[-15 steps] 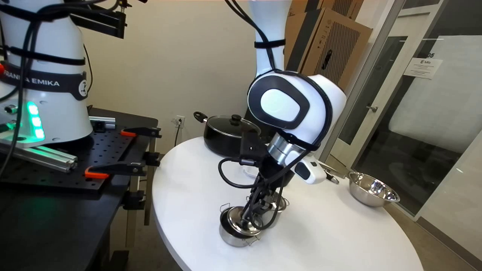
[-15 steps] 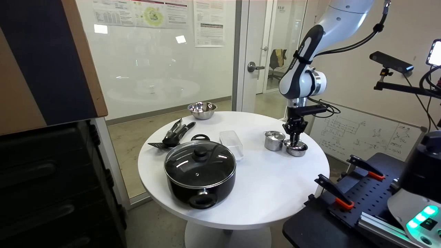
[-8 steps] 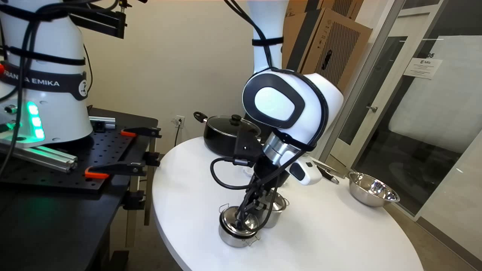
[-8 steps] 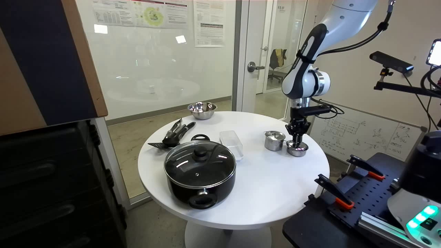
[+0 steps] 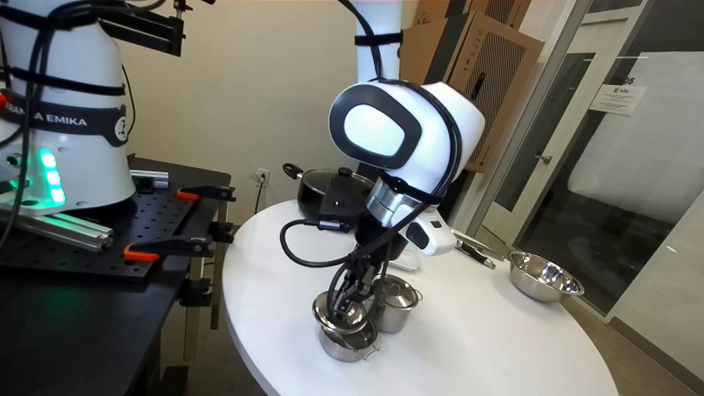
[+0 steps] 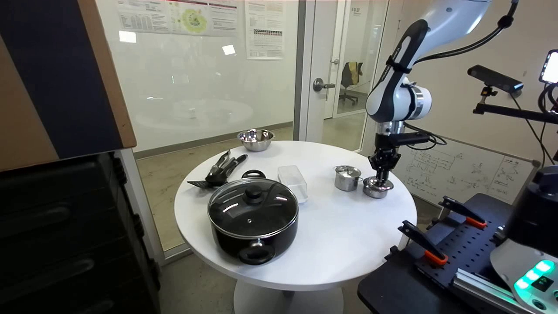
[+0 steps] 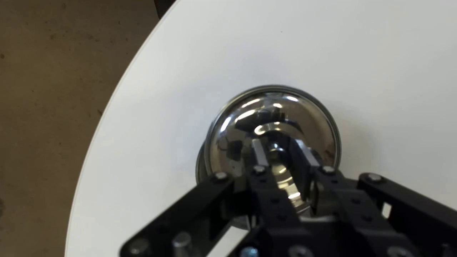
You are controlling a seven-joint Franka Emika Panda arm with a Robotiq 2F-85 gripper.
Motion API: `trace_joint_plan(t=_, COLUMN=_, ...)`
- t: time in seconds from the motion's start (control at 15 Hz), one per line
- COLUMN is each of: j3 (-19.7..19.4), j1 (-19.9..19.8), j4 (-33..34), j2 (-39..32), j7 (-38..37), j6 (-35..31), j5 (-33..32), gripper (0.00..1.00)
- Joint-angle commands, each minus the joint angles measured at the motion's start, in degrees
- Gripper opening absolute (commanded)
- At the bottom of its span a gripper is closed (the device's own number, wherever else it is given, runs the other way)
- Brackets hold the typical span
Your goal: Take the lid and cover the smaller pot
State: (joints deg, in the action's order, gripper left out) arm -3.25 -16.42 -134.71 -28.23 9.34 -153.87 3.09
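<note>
Lid (image 7: pixel 273 116): held above smaller pot (image 5: pixel 345 351), off-center, pot interior partly exposed; contact between them indeterminable. Gripper (image 7: pixel 281 151): clamped on lid's knob (image 7: pixel 276 146). Taller lidded steel pot (image 5: pixel 394 318): just beside smaller pot. Lidded black pot (image 6: pixel 253 237): well apart, on same round white table (image 6: pixel 340 235).

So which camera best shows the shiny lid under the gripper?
The wrist view: the lid looks large there, seen from above, though the gripper hides part of it. Both exterior views show it smaller and more side-on, partly behind the gripper.
</note>
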Motion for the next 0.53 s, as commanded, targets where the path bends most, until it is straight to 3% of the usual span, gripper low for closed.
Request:
trace_joint_plan(t=0.0, j3=0.93, j1=-1.37, j4=-2.41, j2=2.85, j7=2.46, j6=-0.92, j5=2.26, gripper=0.06)
trace_joint_plan(t=0.47, j3=0.15, j1=-0.94, j4=-0.54, j2=1.45, j7=1.3, j6=-0.28, j5=2.32, gripper=0.06)
